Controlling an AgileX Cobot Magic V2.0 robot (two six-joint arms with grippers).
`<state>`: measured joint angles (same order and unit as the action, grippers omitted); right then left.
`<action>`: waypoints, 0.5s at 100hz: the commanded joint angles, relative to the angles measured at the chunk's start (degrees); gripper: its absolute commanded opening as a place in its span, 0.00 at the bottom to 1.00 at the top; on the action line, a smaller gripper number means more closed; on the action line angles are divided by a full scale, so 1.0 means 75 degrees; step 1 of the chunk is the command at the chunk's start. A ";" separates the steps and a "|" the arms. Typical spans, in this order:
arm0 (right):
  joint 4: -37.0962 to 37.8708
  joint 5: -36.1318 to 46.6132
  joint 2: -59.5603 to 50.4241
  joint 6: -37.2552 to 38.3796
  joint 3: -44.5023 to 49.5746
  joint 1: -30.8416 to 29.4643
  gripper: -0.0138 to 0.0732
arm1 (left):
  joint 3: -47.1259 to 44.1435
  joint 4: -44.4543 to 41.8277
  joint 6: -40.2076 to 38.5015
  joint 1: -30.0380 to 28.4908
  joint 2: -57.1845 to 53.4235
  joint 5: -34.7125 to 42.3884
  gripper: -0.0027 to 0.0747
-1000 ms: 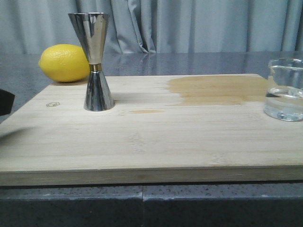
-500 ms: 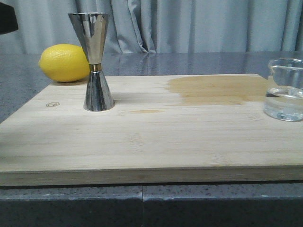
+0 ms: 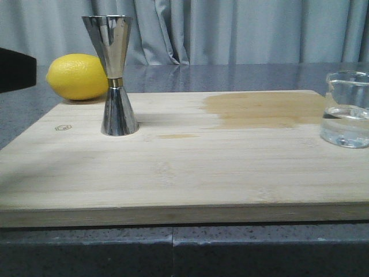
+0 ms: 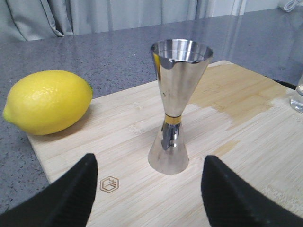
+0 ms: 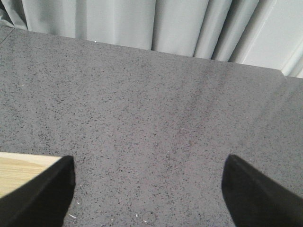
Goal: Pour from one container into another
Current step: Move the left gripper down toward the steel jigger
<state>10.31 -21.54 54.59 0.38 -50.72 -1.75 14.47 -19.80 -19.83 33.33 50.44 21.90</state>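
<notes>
Lemon (image 3: 76,76) sits far left on the back corner of the wooden board (image 3: 173,167). Next comes the steel jigger (image 3: 115,75), standing straight up on the board. The left fingers (image 4: 149,189) are partly open and empty, aimed at the jigger, not touching it. A wet patch (image 3: 265,108) darkens the board further right. The glass beaker (image 3: 346,109) stands at the right edge, holding clear water. The right fingers (image 5: 147,189) are wide apart, over bare bench. To pour well, hold the jigger steady, grab the beaker gently, and tip slowly.
</notes>
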 commanded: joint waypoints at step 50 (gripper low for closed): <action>0.0132 0.0580 -0.0051 0.0017 -0.0265 -0.0046 0.82 | 0.0081 -0.1424 -0.0678 -0.0127 0.0021 -0.0277 0.59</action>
<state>10.31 -21.63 54.61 0.38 -50.72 -1.75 13.76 -30.45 -25.08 33.06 50.75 18.89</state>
